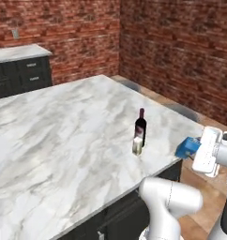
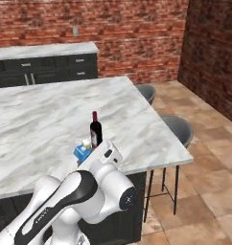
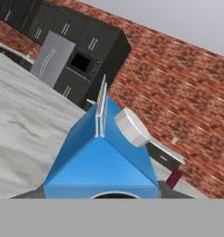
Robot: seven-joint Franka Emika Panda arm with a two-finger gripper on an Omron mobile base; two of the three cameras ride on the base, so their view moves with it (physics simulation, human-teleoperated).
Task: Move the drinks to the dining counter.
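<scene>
Just right of the wine bottle (image 1: 140, 125), past the dining counter (image 1: 64, 136) edge, the gripper (image 1: 194, 149) clamps the blue carton (image 1: 186, 148), its gable lengthwise.

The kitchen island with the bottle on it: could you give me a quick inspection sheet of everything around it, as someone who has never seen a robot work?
Surface: dining counter, white grey-veined marble, dark fronts.
Job's things: wine bottle upright near the counter's edge; pale-yellow jar right beside it, contact unclear; blue carton held at the counter's corner.
Clutter: nothing seen.
Tool: tool shut on the blue carton; the hand view shows the carton's gabled top between the fingers.
Cables: nothing seen.
Surroundings: red brick walls, a narrower marble counter with dark drawers behind, two grey stools at the island's side, tiled floor.
</scene>
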